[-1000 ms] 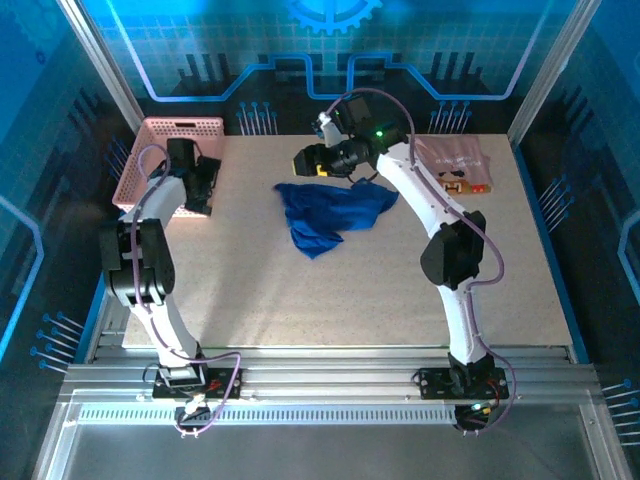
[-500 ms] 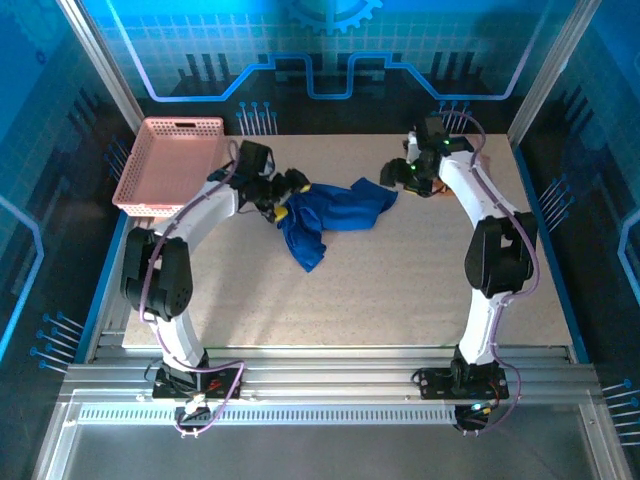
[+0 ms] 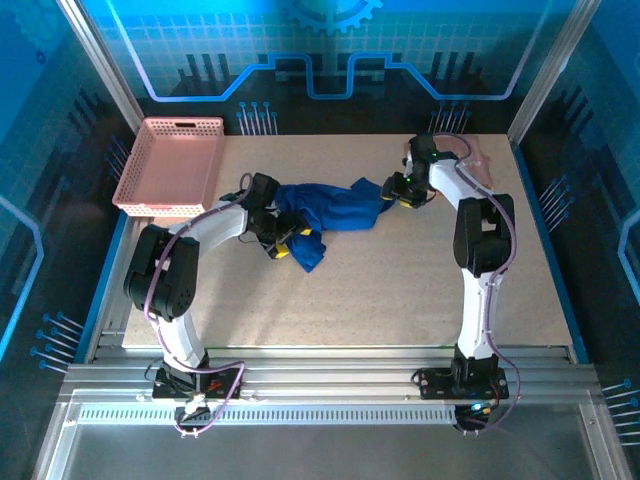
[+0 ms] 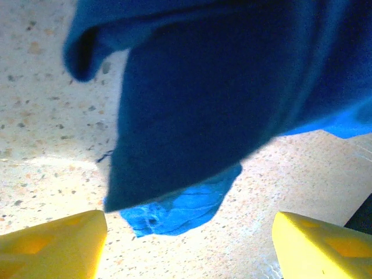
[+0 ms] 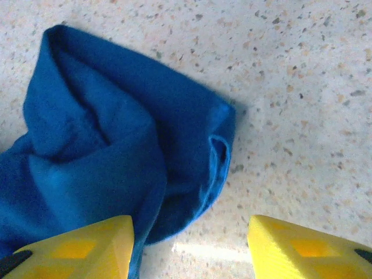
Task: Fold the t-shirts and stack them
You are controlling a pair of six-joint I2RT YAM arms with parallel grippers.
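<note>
Blue shirt [image 3: 330,207] lies crumpled on the table [image 3: 380,290], roughly mid-table toward the far side, bunched into a long ridge running left to right. One tail hangs toward the near edge.

Left gripper [image 3: 280,243] sits low at the shirt's near-left end. In the left wrist view, the left gripper [image 4: 189,232] has its yellow fingers [image 4: 58,247] well apart. Bare table and a fold of blue cloth [image 4: 197,116] lie ahead of them, and nothing is pinched.

Right gripper [image 3: 392,190] is at the shirt's right end. In the right wrist view, the right gripper [image 5: 192,232] is also spread, with speckled tabletop between the fingers [image 5: 296,247]. The rounded cloth corner [image 5: 128,145] lies just ahead. Its edge runs down to the inner side of one finger, but nothing is clamped.

Pinkish plastic bag is at the far right corner, partly hidden behind the right arm.

Pink basket [image 3: 182,124] stands at the far left corner, apart from the shirt.
</note>
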